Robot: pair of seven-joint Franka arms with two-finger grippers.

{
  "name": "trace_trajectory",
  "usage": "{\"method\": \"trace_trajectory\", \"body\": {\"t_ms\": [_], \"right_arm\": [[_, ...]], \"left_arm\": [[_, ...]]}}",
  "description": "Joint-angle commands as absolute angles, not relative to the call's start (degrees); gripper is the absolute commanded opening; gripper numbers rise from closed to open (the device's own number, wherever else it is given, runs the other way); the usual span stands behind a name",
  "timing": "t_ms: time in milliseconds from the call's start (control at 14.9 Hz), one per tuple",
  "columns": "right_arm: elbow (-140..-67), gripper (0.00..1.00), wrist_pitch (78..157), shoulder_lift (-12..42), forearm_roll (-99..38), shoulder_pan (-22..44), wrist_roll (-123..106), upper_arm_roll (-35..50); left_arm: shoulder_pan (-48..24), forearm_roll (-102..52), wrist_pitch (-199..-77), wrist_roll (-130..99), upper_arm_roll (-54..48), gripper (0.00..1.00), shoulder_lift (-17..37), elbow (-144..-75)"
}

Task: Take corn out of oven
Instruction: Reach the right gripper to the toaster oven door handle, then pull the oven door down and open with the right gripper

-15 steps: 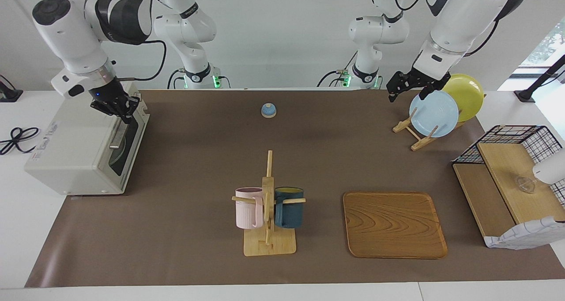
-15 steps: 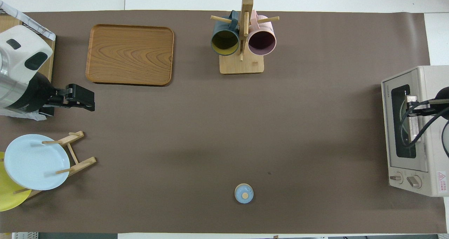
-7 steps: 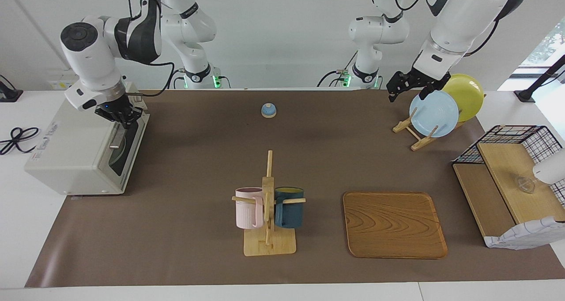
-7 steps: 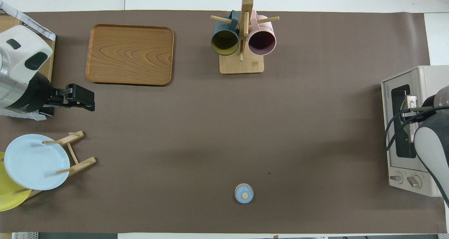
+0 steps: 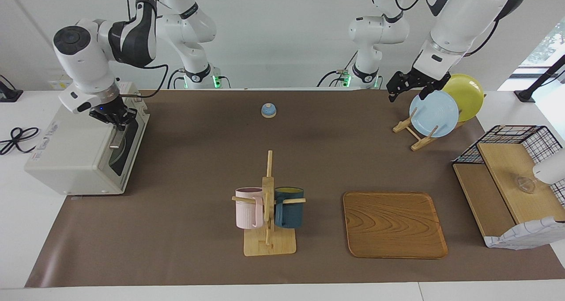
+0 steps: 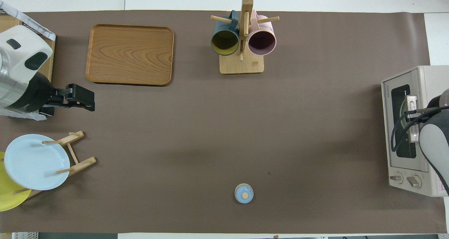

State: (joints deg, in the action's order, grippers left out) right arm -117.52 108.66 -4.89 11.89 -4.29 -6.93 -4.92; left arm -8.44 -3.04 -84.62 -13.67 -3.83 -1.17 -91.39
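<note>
The off-white oven (image 5: 66,155) stands at the right arm's end of the table, and its dark glass door (image 5: 126,147) is closed. It also shows in the overhead view (image 6: 421,78). The corn is hidden. My right gripper (image 5: 115,118) is down at the top of the door, at the metal bar handle (image 5: 115,138). In the overhead view the right arm (image 6: 433,141) covers that gripper and part of the handle (image 6: 410,104). My left gripper (image 5: 394,89) waits in the air over the mat beside the plate rack, and it also shows from overhead (image 6: 82,100).
A plate rack (image 5: 415,135) holds a light blue plate (image 5: 434,113) and a yellow plate (image 5: 465,95). A mug tree (image 5: 268,204) with a pink and a dark blue mug stands mid-table beside a wooden tray (image 5: 393,223). A small blue bell (image 5: 268,110) sits near the robots. A black wire shelf (image 5: 512,177) is at the left arm's end.
The right arm has swung round so its forearm now lies over the oven from the robots' end. Its gripper stays at the top of the door. The door stays closed. The left arm has not moved.
</note>
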Motion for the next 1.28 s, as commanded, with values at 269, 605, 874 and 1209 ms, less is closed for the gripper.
{"method": "trace_trajectory", "body": {"t_ms": [269, 605, 874, 1209], "right_arm": [[-119.71, 0.00, 112.67, -4.40, 12.04, -4.31, -7.91, -4.22], [-121.81, 0.00, 119.34, -1.15, 10.82, -1.67, -7.65, -4.13], [-123.31, 0.00, 124.44, 1.92, 5.37, -0.54, -7.74, -4.04], [-126.74, 0.00, 132.62, 4.47, 3.69, 1.67, -6.86, -4.13]], "left_arm": [[-7.73, -1.93, -84.11, -13.54, -4.31, 1.00, -1.32, -90.97], [-7.73, -2.02, -84.29, -13.62, -4.31, 1.00, -1.32, -90.97], [-7.82, -2.02, -84.29, -13.71, -4.31, 1.00, -1.32, -90.97], [-7.82, -2.02, -84.29, -13.62, -4.31, 1.00, -1.32, -90.97]]}}
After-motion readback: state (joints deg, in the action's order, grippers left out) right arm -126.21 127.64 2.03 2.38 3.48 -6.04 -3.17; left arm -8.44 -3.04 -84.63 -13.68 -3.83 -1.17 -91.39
